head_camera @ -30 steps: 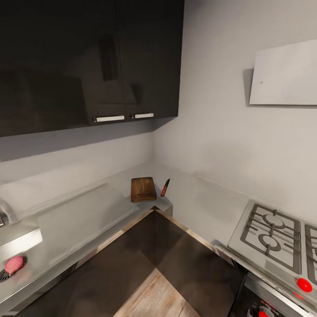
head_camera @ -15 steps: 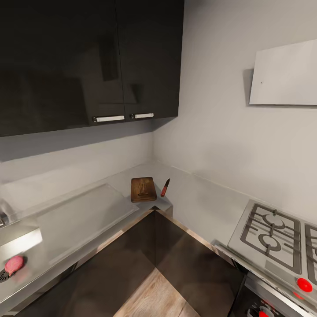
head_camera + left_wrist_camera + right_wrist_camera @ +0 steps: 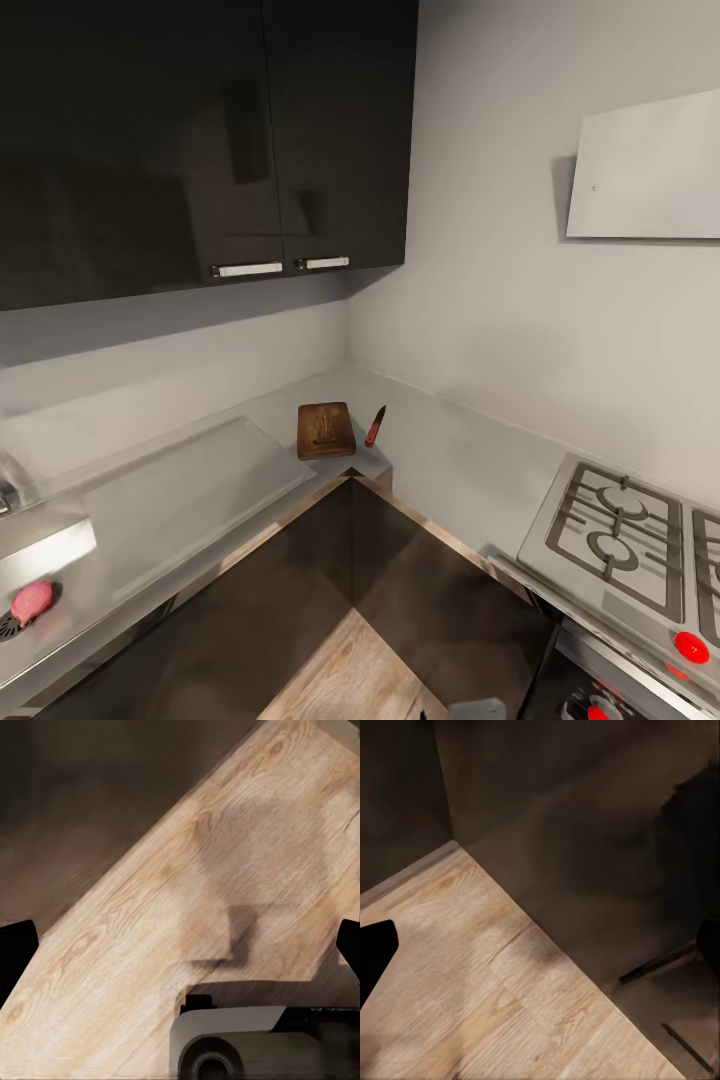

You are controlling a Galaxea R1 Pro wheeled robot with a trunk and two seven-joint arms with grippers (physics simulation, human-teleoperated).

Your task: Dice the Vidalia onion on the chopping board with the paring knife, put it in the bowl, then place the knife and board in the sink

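The pinkish Vidalia onion [image 3: 32,600] lies in the steel sink [image 3: 45,555] at the far left, beside the drain. In the corner of the grey countertop [image 3: 450,470] the brown chopping board [image 3: 325,430] lies flat. The paring knife [image 3: 375,426], with its red handle, rests just right of the board. The bowl is out of view. My left gripper [image 3: 180,952] is open, its dark fingertips [image 3: 15,952] spread over wooden floor. My right gripper [image 3: 540,952] is also open, over the floor near dark cabinet fronts, and holds nothing.
A flat steel drainboard [image 3: 190,490] runs between sink and board. A gas hob [image 3: 620,530] with red knobs [image 3: 690,647] sits at the right. Dark wall cabinets [image 3: 200,140] hang above the counter. Dark base cabinets [image 3: 400,580] form the corner, with wooden floor [image 3: 350,670] below.
The head view has not shifted. A pale grey part now shows at the bottom edge of the head view. The onion, board and knife lie as before.
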